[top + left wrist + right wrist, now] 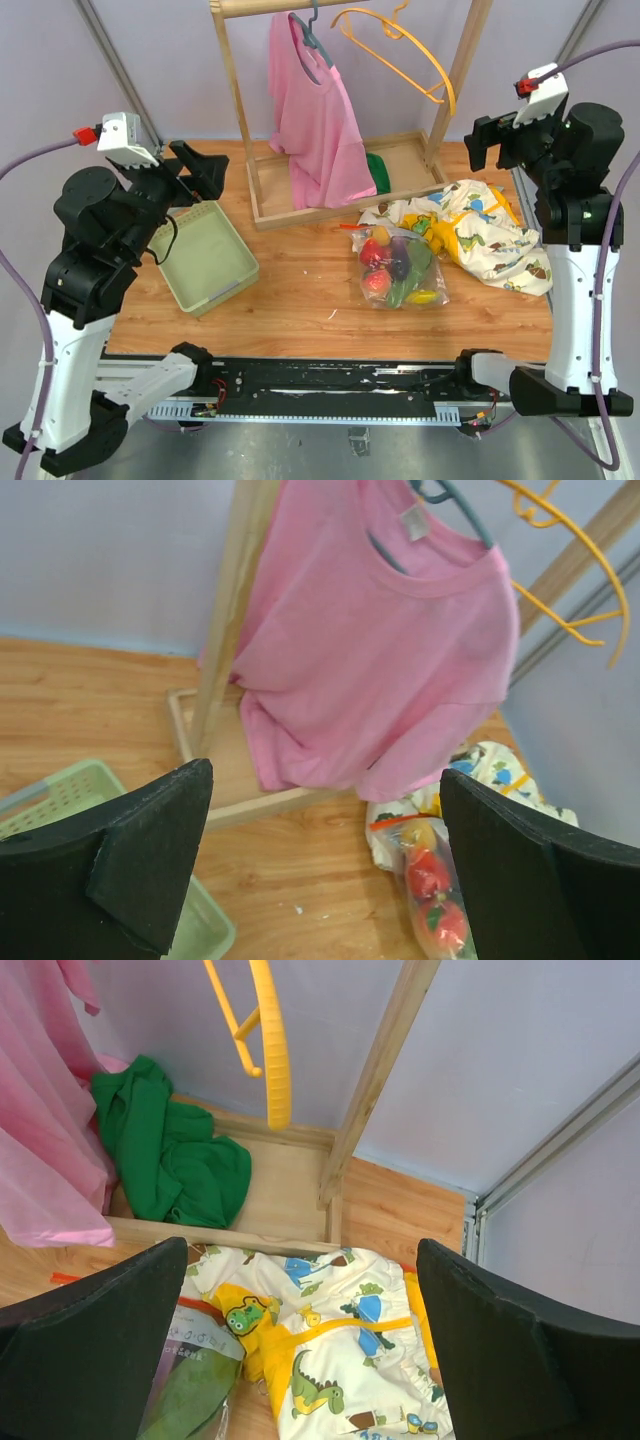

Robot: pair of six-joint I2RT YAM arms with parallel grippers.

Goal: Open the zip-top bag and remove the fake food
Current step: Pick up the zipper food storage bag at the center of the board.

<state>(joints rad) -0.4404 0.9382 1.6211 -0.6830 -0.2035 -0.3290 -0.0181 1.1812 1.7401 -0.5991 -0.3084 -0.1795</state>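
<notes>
Zip-top bag point(438, 278) holding fake food point(398, 264), left hand point(325, 790) released, right hand point(300, 1260) released

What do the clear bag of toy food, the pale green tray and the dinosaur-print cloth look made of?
Clear zip-top bag: thin glossy plastic film, see-through and crinkled. Pale green tray: probably moulded matte plastic, given its even colour and slotted wall. Dinosaur-print cloth: soft fabric, lying in loose folds.
</notes>
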